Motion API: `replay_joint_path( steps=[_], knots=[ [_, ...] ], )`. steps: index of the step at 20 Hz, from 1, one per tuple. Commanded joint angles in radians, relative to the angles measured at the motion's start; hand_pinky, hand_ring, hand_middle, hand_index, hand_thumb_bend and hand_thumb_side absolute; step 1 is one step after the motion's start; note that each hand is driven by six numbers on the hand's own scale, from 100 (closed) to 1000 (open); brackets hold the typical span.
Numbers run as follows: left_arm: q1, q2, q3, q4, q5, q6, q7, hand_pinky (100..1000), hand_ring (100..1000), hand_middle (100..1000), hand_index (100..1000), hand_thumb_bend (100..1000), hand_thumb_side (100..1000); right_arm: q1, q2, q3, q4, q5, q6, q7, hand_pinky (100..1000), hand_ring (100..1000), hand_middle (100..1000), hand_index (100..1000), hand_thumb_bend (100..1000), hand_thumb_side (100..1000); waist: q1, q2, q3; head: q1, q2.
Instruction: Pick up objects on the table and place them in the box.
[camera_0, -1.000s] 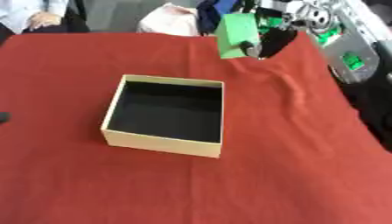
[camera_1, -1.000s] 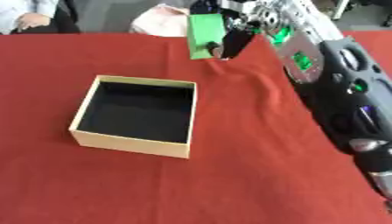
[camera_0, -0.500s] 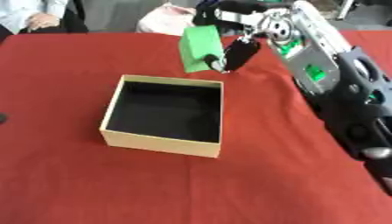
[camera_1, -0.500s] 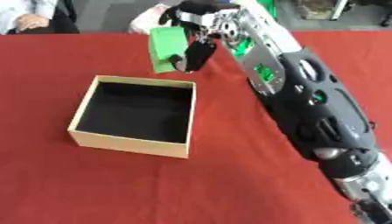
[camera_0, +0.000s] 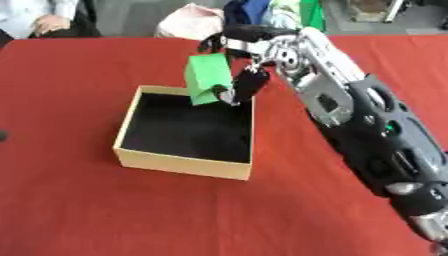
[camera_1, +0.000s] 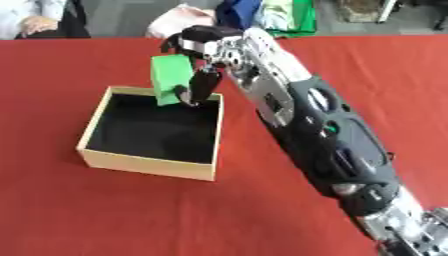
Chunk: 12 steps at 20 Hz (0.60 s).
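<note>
Right hand (camera_0: 241, 75) has fingers clamped on the green rectangular block (camera_0: 207, 79), held over the far edge of the open tan cardboard box (camera_0: 182, 165) w/ black interior, on the red-cloth table (camera_0: 105, 210). Rec: carry it inward past the rim, lower, then release so it won't catch the wall. Left hand not visible.

Both views are head-mounted stereo eyes looking steeply down and forward across the red table (camera_0: 79, 210), close range. They share nearly the whole scene: box (camera_0: 179, 162), right arm (camera_1: 306, 125) entering from the lower right, clutter past the far edge. The right eye shows everything shifted leftward.
</note>
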Motion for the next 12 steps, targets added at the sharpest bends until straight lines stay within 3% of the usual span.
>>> replay_joint_path(
  steps=[1,5,7,12],
  knots=[
    [-0.008,0.009,-0.002,-0.021,0.001,-0.001,-0.004,690,614,703,800,100,547,-0.011,0.009,0.005,0.01,0.007,-0.015,0.005,829,754,600,993,100,100,-0.012,-0.01,0.003,-0.005,0.0],
    [-0.008,0.007,-0.002,-0.021,0.001,0.0,-0.005,691,615,704,800,100,547,-0.002,0.015,0.008,0.017,0.009,-0.042,0.027,853,803,780,1000,100,129,-0.012,-0.008,0.002,-0.005,0.002],
    [-0.008,0.007,-0.002,-0.021,0.0,0.0,-0.006,691,615,705,800,100,547,0.0,0.015,0.007,0.016,0.005,-0.056,0.036,864,818,816,1000,100,280,-0.012,-0.008,0.002,-0.005,0.002],
    [-0.007,0.005,-0.002,-0.021,-0.001,0.002,-0.007,691,616,706,800,100,547,0.002,0.011,0.004,0.016,-0.002,-0.079,0.051,896,863,897,1000,100,489,-0.012,-0.007,0.002,-0.005,0.002]
  ],
)
